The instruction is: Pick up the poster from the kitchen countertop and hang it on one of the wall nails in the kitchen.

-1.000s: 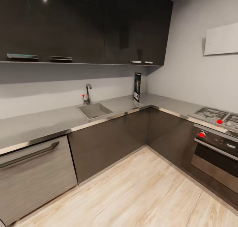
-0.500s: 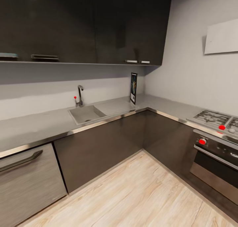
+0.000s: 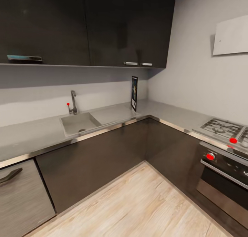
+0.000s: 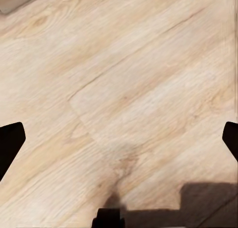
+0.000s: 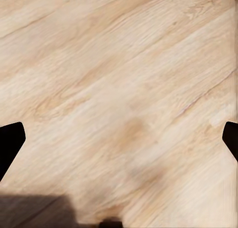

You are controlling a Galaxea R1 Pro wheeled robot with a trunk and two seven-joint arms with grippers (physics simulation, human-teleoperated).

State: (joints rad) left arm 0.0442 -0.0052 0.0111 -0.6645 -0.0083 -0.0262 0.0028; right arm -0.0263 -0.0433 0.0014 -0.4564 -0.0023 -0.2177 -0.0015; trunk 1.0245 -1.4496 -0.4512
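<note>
Both end effectors spread, empty; approach squarely toward the black-framed upright poster (image 3: 134, 93) on the far grey worktop (image 3: 113, 113).

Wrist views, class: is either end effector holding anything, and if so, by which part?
Nothing is held. The left end effector and right end effector are both open over bare wood floor; the poster stands on the countertop.

Right gripper (image 5: 119, 138) over light wood floor (image 5: 124, 64): 2 dark fingertips (image 5: 10, 141) sit wide apart at opposite edges, nothing between them. Grey shadow (image 5: 34, 210) lies on the boards (grain running diagonally).
</note>
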